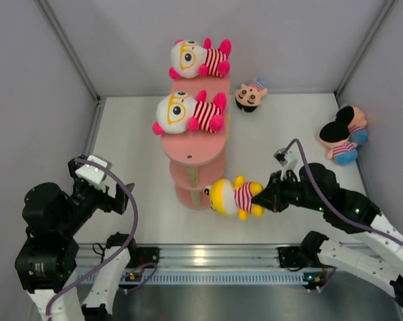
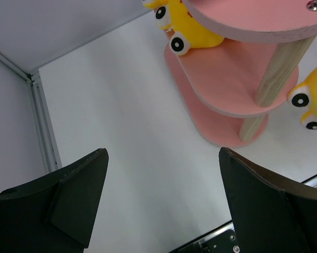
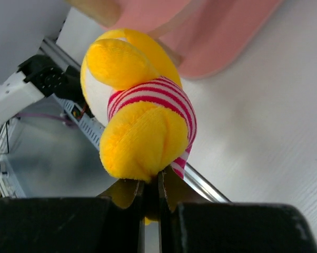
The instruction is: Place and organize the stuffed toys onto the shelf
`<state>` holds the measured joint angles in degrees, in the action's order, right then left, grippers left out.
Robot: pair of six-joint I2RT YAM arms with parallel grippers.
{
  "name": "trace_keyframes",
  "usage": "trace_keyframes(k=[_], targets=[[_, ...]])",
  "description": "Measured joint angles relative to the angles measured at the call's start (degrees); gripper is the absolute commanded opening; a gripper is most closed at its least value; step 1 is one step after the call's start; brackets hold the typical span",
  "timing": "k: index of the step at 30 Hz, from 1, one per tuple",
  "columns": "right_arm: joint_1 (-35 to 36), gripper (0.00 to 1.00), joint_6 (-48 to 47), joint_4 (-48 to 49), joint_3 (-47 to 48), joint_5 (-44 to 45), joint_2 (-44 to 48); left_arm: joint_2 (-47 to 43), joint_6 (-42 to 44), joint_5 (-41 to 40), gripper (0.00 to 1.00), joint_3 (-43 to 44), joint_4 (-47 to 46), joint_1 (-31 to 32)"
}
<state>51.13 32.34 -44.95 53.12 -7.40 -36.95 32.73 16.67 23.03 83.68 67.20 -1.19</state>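
Grip of right fingers [image 3: 124, 216] clamped on yellow bear [image 1: 236, 196]; left fingers [image 2: 74, 195] apart, empty. Ease head-first onto middle tier of shelf [image 1: 191, 144], clear of post [image 2: 277, 68].

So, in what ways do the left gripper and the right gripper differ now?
The left gripper is open and empty; the right gripper is shut on the yellow toy. The left gripper stands apart from the shelf, on its left; the right gripper holds its toy beside the lowest tiers. Both have dark fingers.
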Motion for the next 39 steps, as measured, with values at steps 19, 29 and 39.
trace_keyframes(k=[19,29,39], targets=[[-32.09,0.00,0.70,13.14,-1.42,-34.47,-8.11,-2.64,1.09,-2.54,0.93,-4.76,-0.02,0.00],[-32.20,0.00,12.55,31.01,-3.72,-33.99,-10.84,-3.10,1.27,-2.51,0.93,-5.09,-0.02,0.00],[-26.95,0.00,18.43,41.83,-5.70,-30.08,-18.14,-3.10,1.27,-2.32,0.93,-5.31,-0.04,0.00]])
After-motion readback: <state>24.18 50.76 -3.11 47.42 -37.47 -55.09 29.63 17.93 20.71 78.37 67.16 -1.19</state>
